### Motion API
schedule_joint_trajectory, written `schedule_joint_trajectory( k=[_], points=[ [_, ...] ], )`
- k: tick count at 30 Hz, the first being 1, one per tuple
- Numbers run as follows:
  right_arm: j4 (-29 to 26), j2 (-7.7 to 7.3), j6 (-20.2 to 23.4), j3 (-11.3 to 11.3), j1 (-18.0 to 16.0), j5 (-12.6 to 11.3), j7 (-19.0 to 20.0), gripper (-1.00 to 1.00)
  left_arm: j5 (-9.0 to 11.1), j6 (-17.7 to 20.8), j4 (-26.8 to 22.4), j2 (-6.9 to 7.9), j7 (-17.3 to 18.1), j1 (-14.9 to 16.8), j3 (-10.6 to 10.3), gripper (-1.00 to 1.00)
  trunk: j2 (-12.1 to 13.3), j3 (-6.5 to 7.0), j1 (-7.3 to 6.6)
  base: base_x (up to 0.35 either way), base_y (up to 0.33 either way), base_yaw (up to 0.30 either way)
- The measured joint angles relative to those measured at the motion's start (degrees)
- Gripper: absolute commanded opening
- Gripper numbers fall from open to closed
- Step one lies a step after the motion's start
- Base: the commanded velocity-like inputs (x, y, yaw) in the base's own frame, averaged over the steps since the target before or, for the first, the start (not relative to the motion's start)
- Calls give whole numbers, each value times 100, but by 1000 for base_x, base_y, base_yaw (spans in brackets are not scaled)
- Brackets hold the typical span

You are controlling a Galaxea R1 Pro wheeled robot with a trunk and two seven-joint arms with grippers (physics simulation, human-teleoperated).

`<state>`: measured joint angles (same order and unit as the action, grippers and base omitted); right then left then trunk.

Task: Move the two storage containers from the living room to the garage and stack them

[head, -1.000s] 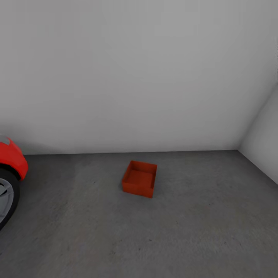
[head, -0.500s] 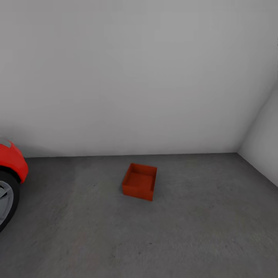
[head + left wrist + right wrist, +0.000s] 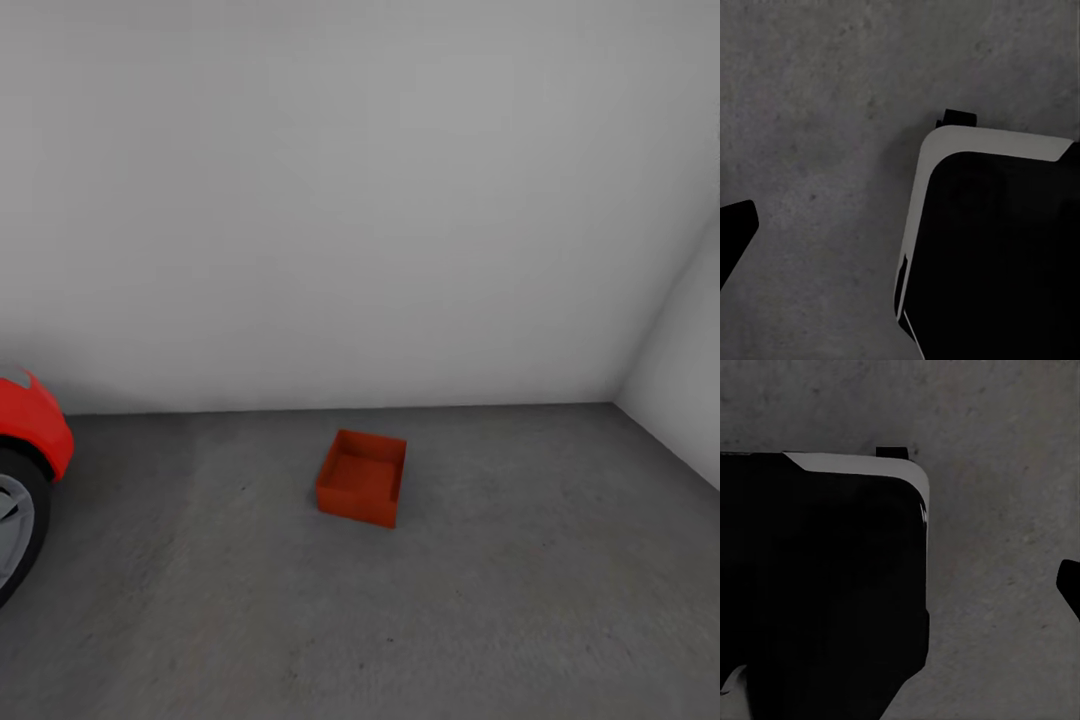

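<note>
The head camera has tilted up slightly; one storage container (image 3: 362,490) sits on the garage floor (image 3: 500,600), claw states untellable, second container pending.

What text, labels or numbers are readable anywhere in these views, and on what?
None: no text can be read in any view.
Orange-red rectangular storage container: plain walls, no label.
Red car: no badge or plate in sight.
Grey wall and dark grey concrete floor: unmarked.

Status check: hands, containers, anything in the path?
Hands' state unreadable. One storage container open side up on garage floor, nothing stacked on it. Red car at left, clear of it.
</note>
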<state>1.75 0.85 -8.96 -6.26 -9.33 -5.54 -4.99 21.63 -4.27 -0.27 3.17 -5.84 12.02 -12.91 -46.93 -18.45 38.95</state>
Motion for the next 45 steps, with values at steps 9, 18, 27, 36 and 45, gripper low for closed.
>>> schedule_joint_trajectory(
  k=[9,18,27,36,45],
  points=[
    [0,-5,13,7,0,-2,0,100,8,-2,0,0,0,0,-11,100,0,85,0,0,0,0],
    [0,-1,1,6,0,5,0,100,9,-4,-1,0,0,0,0,100,0,170,0,0,0,0],
    [2,-10,5,7,0,-2,0,100,9,-2,0,0,0,0,-10,100,0,255,0,0,0,0],
    [5,6,0,6,5,5,0,100,9,-1,0,0,0,0,1,100,0,339,0,0,0,0],
    [-1,9,-44,6,79,37,-5,100,8,-3,0,0,0,0,3,100,1,424,0,0,0,0]
  ],
)
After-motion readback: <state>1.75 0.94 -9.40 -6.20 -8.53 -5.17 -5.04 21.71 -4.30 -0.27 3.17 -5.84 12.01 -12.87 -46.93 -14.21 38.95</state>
